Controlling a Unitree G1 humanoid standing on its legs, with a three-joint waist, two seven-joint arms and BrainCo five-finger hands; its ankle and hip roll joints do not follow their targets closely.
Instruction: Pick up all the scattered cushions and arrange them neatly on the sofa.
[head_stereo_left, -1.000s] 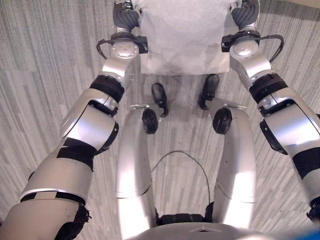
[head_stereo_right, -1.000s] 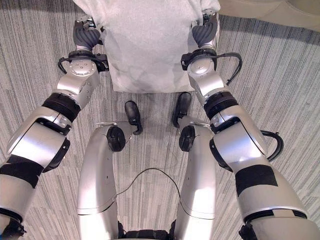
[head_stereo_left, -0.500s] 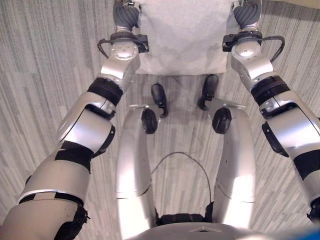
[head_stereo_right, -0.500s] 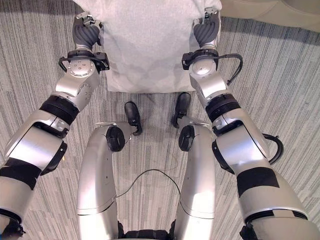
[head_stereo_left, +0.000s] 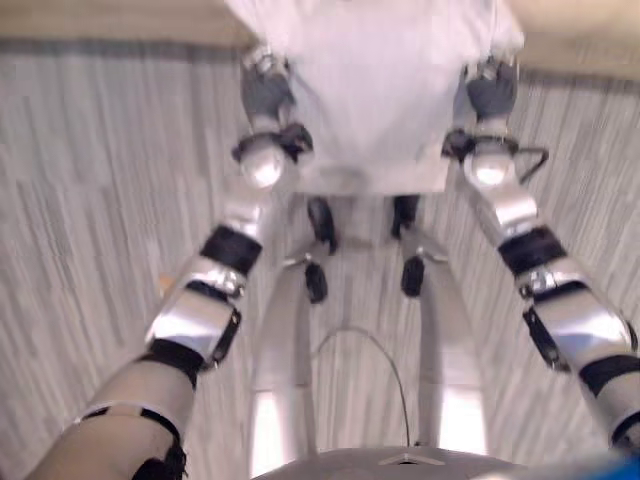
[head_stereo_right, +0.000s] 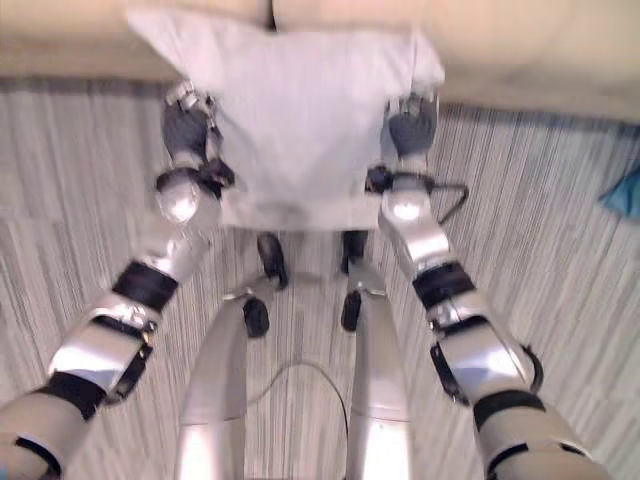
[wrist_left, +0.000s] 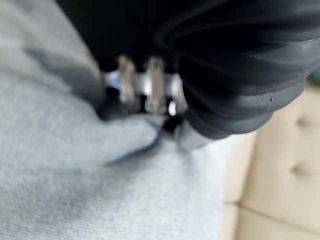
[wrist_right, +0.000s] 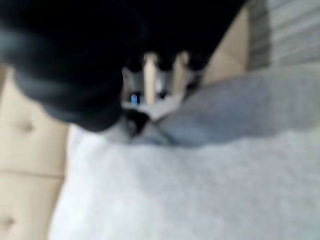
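The pale grey cushion (head_stereo_right: 290, 120) hangs in front of the robot, held up off the floor between both arms, its far edge reaching over the front of the beige sofa (head_stereo_right: 520, 50) that runs across the top of the eye views. The left robot hand (head_stereo_right: 186, 125) grips the cushion's left edge and the right robot hand (head_stereo_right: 410, 125) grips its right edge, at about the same height, so the cushion sits roughly level between them (its far corners stick out a little past the hands). In the left wrist view the fingers (wrist_left: 150, 85) are curled into the grey fabric, which bunches into a fold right at them; the tufted beige upholstery of the sofa shows just past the cushion. The right wrist view shows much the same: fingers (wrist_right: 150, 75) closed on a pinched ridge of the cushion's cloth, with the sofa's buttoned panels beside it. Below the cushion lies the grey striped floor (head_stereo_right: 80, 200). A blue object (head_stereo_right: 625, 190) lies on the floor at the robot's right, near the sofa's base and well apart from the cushion; what it is cannot be told.
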